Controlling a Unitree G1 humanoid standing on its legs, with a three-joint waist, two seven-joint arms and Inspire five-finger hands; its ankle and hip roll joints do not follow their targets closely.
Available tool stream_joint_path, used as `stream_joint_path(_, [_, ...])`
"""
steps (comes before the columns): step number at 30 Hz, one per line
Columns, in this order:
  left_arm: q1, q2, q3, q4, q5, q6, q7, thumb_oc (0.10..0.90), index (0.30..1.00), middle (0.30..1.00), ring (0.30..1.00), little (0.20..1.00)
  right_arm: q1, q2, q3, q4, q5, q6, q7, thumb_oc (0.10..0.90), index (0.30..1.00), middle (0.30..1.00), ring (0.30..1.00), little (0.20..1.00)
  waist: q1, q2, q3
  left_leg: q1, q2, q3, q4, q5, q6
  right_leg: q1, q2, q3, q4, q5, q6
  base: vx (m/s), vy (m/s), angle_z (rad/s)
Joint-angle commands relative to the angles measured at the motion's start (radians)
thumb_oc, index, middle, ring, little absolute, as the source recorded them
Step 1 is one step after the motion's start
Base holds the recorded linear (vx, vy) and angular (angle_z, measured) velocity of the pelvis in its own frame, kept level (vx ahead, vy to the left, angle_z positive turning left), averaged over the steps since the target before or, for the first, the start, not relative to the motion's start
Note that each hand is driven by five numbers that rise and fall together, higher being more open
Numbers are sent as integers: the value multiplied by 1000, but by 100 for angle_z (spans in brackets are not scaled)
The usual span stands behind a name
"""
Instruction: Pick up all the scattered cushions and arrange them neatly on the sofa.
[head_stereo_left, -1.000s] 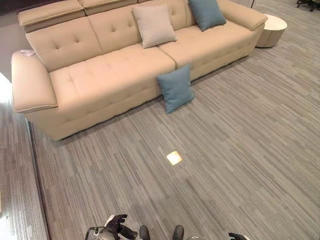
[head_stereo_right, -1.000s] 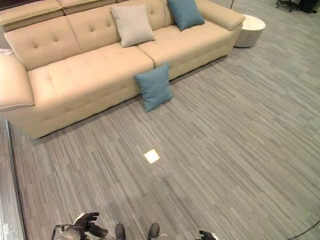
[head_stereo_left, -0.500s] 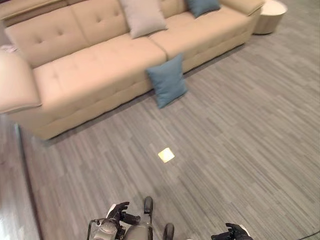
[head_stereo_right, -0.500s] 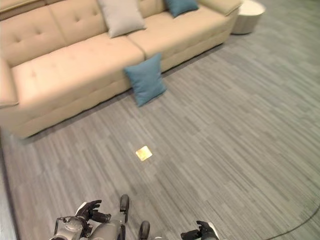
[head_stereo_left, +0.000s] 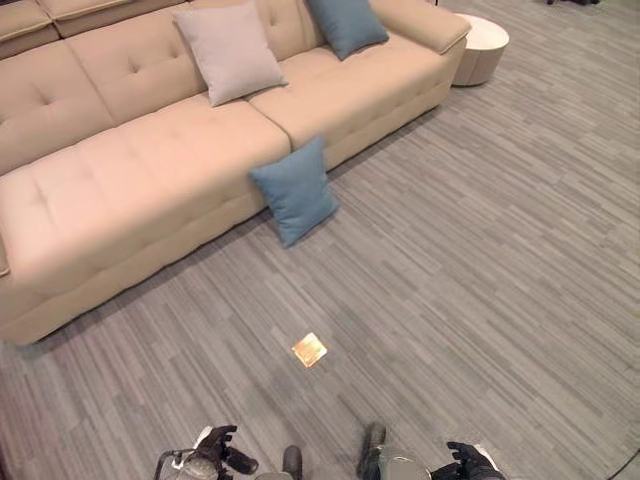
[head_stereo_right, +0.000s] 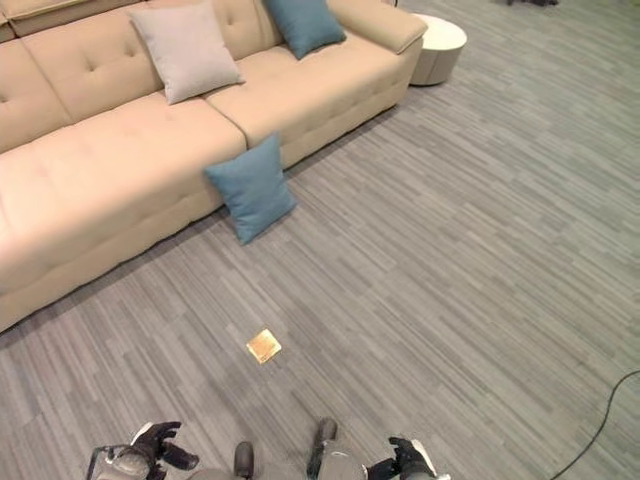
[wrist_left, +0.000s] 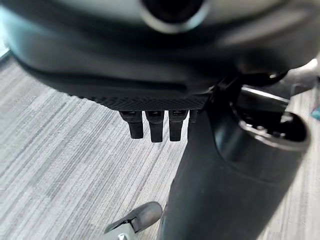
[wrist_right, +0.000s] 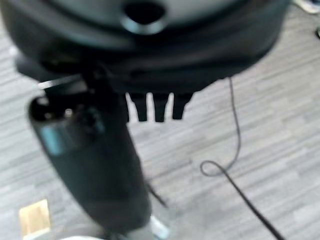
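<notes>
Both hands hang low in front of the robot, holding nothing: the left hand (head_stereo_left: 218, 452) shows relaxed, loosely extended fingers (wrist_left: 155, 126) in its wrist view, and the right hand (head_stereo_left: 466, 460) likewise shows short, straight fingers (wrist_right: 159, 110) with only floor beyond them. Ahead of the hands lies grey striped carpet (head_stereo_left: 480, 260), with a small yellowish square patch (head_stereo_left: 309, 350) set in it between the robot and the sofa. The one cushion left on the floor, a blue cushion (head_stereo_left: 294, 190), stands tilted against the front of the beige sofa (head_stereo_left: 120, 190), near the seam between its two seats. A grey cushion (head_stereo_left: 229, 52) and a second blue cushion (head_stereo_left: 346, 22) already rest upright against the sofa's backrest. A round pale side table (head_stereo_left: 480, 45) stands just beside the sofa's far armrest. The robot is well apart from the floor cushion, so the step in hand is judged to be the approach. Risks from here: a low reach from standing height could unbalance the robot; a soft, leaning cushion may topple flat or slip if pinched at one corner only; and a careless placement could knock the cushions already arranged.
</notes>
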Motion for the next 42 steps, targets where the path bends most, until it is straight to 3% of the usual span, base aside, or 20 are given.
stream_joint_path(1, [-6,-3,13,-16,8,-27,10,800,900,900,900,900,-9,-14,-9,13,-9,-3,-7,800,900,900,900,900,-15,1,-9,41,-20,-51,76,-152,-45,67,36,27,-91,66,6,323,-174,14])
stream_joint_path(4, [4,-16,6,-2,28,-28,7,800,900,900,900,900,7,-15,-11,19,-7,-8,-6,800,900,900,900,900,-28,-1,-26,70,-9,-62,81,-172,-57,91,47,35,-93,79,-13,300,-224,32])
stream_joint_path(5, [10,-24,2,5,29,-32,-4,800,900,900,900,900,11,-18,-13,32,2,-16,-3,800,900,900,900,900,-25,10,-28,10,40,-45,251,-82,-118,161,79,19,-132,66,-48,202,-268,38])
stream_joint_path(6, [9,-23,3,5,29,-32,-4,800,900,900,900,900,10,-17,-13,32,2,-16,-3,800,900,900,900,900,-28,7,-31,5,36,-47,250,-78,-118,157,75,17,-133,67,-48,236,-380,51])
stream_joint_path(8, [-3,-22,2,-13,2,-42,-11,800,900,900,900,900,1,-28,-24,26,21,-22,-5,800,900,900,900,900,-5,-11,17,-166,91,-22,584,55,-145,239,89,7,-166,41,-101,120,-355,35])
stream_joint_path(11, [-5,-23,-6,-27,-6,-43,-7,800,900,900,900,900,2,-37,-29,28,34,-19,-8,800,900,900,900,900,10,-21,37,-266,111,24,674,47,-133,298,100,8,-195,15,-119,188,-208,-15])
stream_joint_path(13, [-4,-26,-9,-26,-4,-42,-5,800,900,900,900,900,1,-38,-28,26,38,-18,-7,800,900,900,900,900,15,-21,38,-298,98,37,648,29,-126,315,105,13,-201,7,-116,277,-109,-11])
stream_joint_path(16, [-3,-35,-22,-26,12,-33,0,800,900,900,900,900,7,-39,-18,24,44,-22,-17,800,900,900,900,900,24,-16,31,-337,52,69,473,7,-111,358,121,21,-217,-31,-102,291,-27,-2])
stream_joint_path(17, [6,-37,-23,-30,21,-30,-1,800,900,900,900,900,17,-41,-12,23,39,-22,-20,800,900,900,900,900,37,-1,19,-349,23,86,289,48,-103,394,151,34,-222,-58,-93,364,-11,8])
stream_joint_path(20, [12,-35,-19,-33,22,-32,-3,800,900,900,900,900,20,-40,-10,21,36,-24,-19,800,900,900,900,900,53,13,13,-358,-2,99,135,126,-115,436,187,59,-218,-94,-91,372,-16,-1])
stream_joint_path(25, [46,-24,13,-16,24,-20,-12,800,900,900,900,900,38,-23,-4,21,15,-23,-10,800,900,900,900,900,76,6,-37,-325,-20,112,64,156,-79,489,216,95,-155,-165,-94,415,28,-36])
stream_joint_path(27, [51,-14,27,-13,24,-18,-14,800,900,900,900,900,42,-15,-5,17,4,-27,-3,800,900,900,900,900,103,-31,-64,-314,-35,101,123,99,-50,486,189,104,-49,-172,-57,348,60,-43])
stream_joint_path(28, [51,-14,27,-13,24,-18,-14,800,900,900,900,900,42,-15,-5,17,4,-27,-3,800,900,900,900,900,104,-31,-64,-314,-35,102,123,99,-50,486,189,104,-49,-172,-57,437,136,-24])
stream_joint_path(29, [47,-3,27,-23,19,-16,-16,800,900,900,900,900,38,-12,-5,8,-5,-27,3,800,900,900,900,900,102,-44,-60,-274,-55,92,140,47,-15,417,140,94,150,-88,10,185,91,11])
stream_joint_path(30, [47,-3,27,-23,19,-16,-16,800,900,900,900,900,38,-13,-5,8,-5,-27,3,800,900,900,900,900,103,-43,-63,-277,-53,92,139,49,-16,413,143,95,148,-85,9,268,147,19])
stream_joint_path(32, [35,5,25,-40,9,-14,-7,800,900,900,900,900,28,-18,-4,-14,-5,-24,4,800,900,900,900,900,80,-32,-36,-243,-63,63,161,13,20,314,109,122,364,60,49,216,111,26])
stream_joint_path(33, [30,11,21,-40,4,-14,-5,800,900,900,900,900,21,-19,-12,-19,-1,-24,5,800,900,900,900,900,59,-9,-20,-201,-62,35,163,-11,36,236,102,130,482,68,45,212,75,39])
stream_joint_path(37, [23,5,16,-39,-8,-20,-3,800,900,900,900,900,17,-22,-12,-25,5,-29,4,800,900,900,900,900,27,21,-12,-123,-62,-22,127,-22,26,142,106,121,425,1,-1,325,5,64])
stream_joint_path(39, [18,0,11,-38,-5,-24,-4,800,900,900,900,900,14,-22,-8,-25,7,-29,5,800,900,900,900,900,14,20,-11,-86,-72,-52,112,-38,16,118,105,119,281,-32,-25,299,-81,54])
stream_joint_path(42, [12,-10,8,-24,3,-31,-2,800,900,900,900,900,8,-24,3,-24,7,-25,8,800,900,900,900,900,-22,7,-1,-11,-102,-112,92,-80,1,81,134,192,-7,23,-20,389,-111,52])
